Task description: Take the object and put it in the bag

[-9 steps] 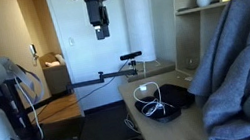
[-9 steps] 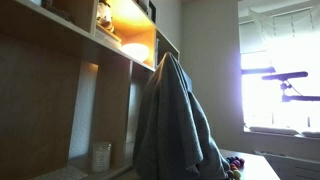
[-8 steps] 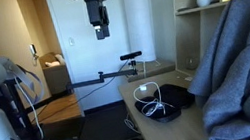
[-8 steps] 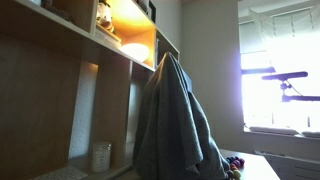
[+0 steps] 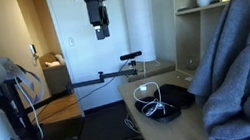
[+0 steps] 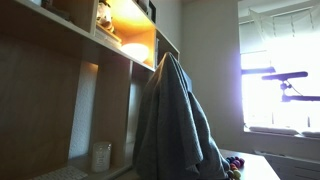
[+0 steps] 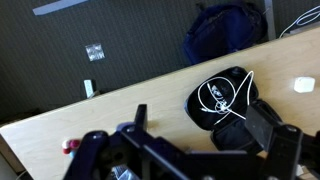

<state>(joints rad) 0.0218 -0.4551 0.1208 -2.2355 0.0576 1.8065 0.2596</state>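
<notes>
The black soft bag (image 5: 170,100) lies flat on the wooden table (image 5: 165,129), with a white cable (image 5: 152,104) looped over it. In the wrist view the bag (image 7: 222,98) sits below and between my fingers, far beneath them. A small white object (image 5: 146,88) lies on the table just beyond the bag; it also shows in the wrist view (image 7: 303,85). My gripper (image 5: 101,25) hangs high above the table, open and empty. In the wrist view the gripper (image 7: 200,113) has its jaws wide apart.
A big grey cloth (image 5: 240,62) hangs at the table's right end and fills an exterior view (image 6: 175,120). A small red thing (image 7: 70,146) lies on the table. A dark backpack (image 7: 225,30) sits on the floor. Shelves (image 5: 206,6) stand behind.
</notes>
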